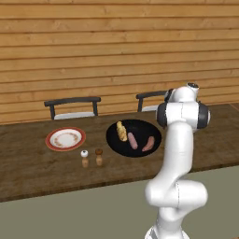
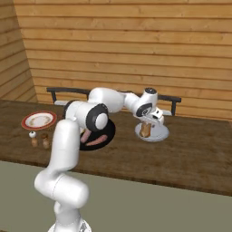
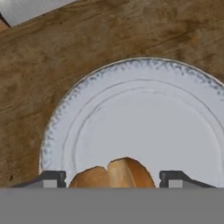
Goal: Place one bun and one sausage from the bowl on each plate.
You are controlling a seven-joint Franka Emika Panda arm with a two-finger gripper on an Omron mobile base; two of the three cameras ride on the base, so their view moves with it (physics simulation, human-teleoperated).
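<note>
While gripper point(image 3: 112, 180) holds bun point(image 3: 112, 173), above pale plate point(image 3: 61, 127), no writing legible.

Long dark wooden table point(image 1: 32, 163) stands out from a horizontal wood-plank wall point(image 1: 93, 51), two dark chairs point(image 1: 72, 106) tucked behind it, greyish floor point(image 1: 84, 214) in front.

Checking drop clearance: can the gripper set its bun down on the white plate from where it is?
Probably yes. The gripper holds the bun directly above the white plate, whose surface below is bare, so nothing blocks the way down.
</note>
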